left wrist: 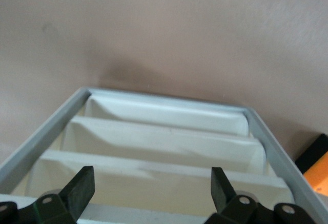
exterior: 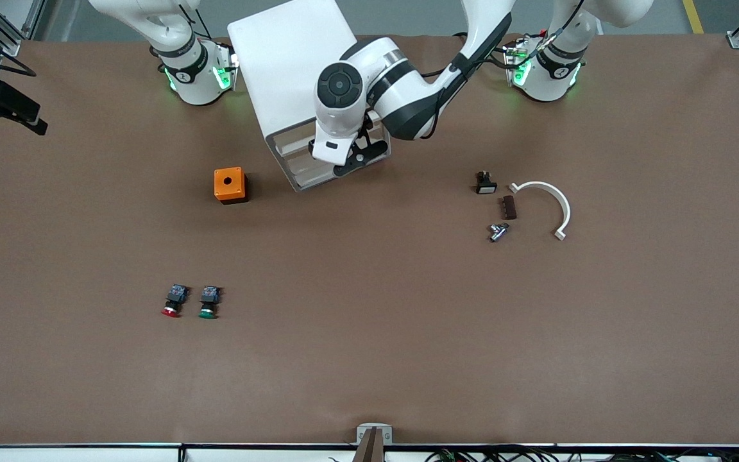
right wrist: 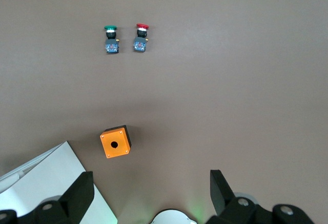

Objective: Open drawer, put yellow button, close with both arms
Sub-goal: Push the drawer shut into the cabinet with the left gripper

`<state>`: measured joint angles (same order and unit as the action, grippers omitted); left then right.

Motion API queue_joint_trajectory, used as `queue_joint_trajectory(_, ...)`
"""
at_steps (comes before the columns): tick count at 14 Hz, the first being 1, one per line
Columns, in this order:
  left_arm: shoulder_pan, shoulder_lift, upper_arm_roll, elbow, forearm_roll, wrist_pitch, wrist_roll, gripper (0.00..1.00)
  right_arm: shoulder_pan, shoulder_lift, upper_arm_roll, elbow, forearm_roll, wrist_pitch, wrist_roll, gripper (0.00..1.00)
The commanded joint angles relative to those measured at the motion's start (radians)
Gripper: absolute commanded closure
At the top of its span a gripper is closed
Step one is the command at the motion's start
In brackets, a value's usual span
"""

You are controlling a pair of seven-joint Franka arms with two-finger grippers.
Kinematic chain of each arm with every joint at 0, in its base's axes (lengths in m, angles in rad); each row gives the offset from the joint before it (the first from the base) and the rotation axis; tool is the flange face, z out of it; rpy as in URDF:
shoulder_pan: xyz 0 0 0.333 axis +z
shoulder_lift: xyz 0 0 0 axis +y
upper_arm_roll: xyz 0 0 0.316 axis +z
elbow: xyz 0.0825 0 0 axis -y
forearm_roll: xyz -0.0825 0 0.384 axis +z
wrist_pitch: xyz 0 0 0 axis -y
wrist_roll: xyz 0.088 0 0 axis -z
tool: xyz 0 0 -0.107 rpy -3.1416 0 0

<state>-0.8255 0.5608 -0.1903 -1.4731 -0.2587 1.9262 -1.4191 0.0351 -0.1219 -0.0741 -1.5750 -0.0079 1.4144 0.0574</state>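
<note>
The white cabinet [exterior: 292, 64] stands between the two arms' bases, its front turned toward the front camera. Its uppermost drawer [exterior: 291, 146] sits in line with the three lower ones; none is pulled out. My left gripper [exterior: 360, 159] is open and empty right in front of the drawers. In the left wrist view the left gripper [left wrist: 151, 190] has its fingers [left wrist: 82, 188] spread apart along the cabinet's width. My right gripper [right wrist: 151, 190] is open and empty, up above the table near its own base. The yellow button is out of view.
An orange box [exterior: 229, 185] sits beside the cabinet toward the right arm's end. A red button [exterior: 174, 300] and a green button [exterior: 209, 301] lie nearer the front camera. Toward the left arm's end lie a white-capped black switch [exterior: 485, 183], a brown block [exterior: 509, 207], a metal piece [exterior: 498, 231] and a white curved piece [exterior: 546, 205].
</note>
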Motion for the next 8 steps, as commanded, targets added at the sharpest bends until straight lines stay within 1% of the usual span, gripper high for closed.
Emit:
queue_joint_trajectory(1,-0.004,-0.013,-0.004,-0.024,-0.092,0.004,-0.026,0.01,-0.055,-0.021,0.024,-0.034,0.016,0.029,-0.053,0.00)
queue_joint_trajectory(3,0.002,-0.012,-0.004,-0.035,-0.160,0.004,-0.026,0.01,-0.067,-0.021,0.025,-0.034,0.016,0.029,-0.059,0.00)
queue_joint_trajectory(8,0.009,-0.016,-0.004,-0.044,-0.169,0.004,-0.018,0.01,-0.064,-0.022,0.025,-0.034,0.016,0.032,-0.059,0.00)
